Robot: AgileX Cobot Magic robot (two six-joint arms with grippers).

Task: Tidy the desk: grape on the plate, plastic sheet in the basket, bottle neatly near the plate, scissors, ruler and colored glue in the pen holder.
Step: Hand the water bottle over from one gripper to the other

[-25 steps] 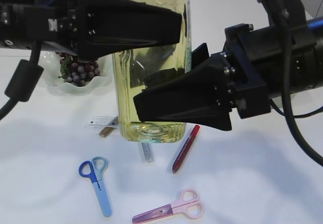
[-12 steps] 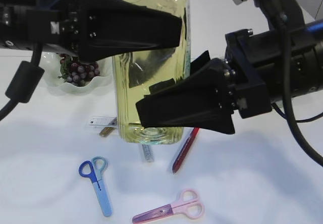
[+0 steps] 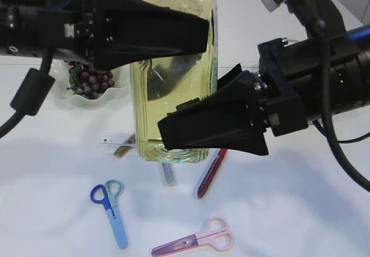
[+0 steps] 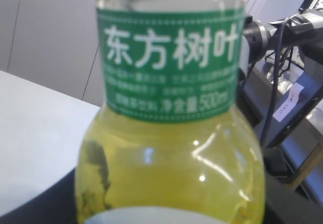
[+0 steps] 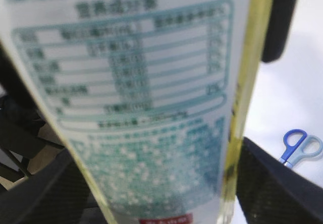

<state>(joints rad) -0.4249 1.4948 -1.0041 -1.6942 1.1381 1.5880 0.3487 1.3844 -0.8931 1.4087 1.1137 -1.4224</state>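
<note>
A clear bottle (image 3: 173, 77) of yellow tea with a green label stands upright above the white table, between both grippers. My left gripper (image 3: 196, 31) is shut on its upper part; the bottle (image 4: 171, 158) fills the left wrist view. My right gripper (image 3: 191, 112) is open around its lower part, one finger in front and one behind; the label (image 5: 146, 108) fills the right wrist view. Grapes (image 3: 89, 82) lie on the scalloped plate (image 3: 118, 92) at the back left. Blue scissors (image 3: 113, 210), pink scissors (image 3: 193, 239), a red glue pen (image 3: 212, 173) and a clear ruler (image 3: 115, 138) lie on the table.
A silvery glue stick (image 3: 167, 175) and a brown stick (image 3: 122, 150) lie under the bottle. The blue scissors also show in the right wrist view (image 5: 300, 146). Basket, pen holder and plastic sheet are out of view.
The right gripper has shifted slightly down along the bottle. The bottle and left gripper have hardly moved.
</note>
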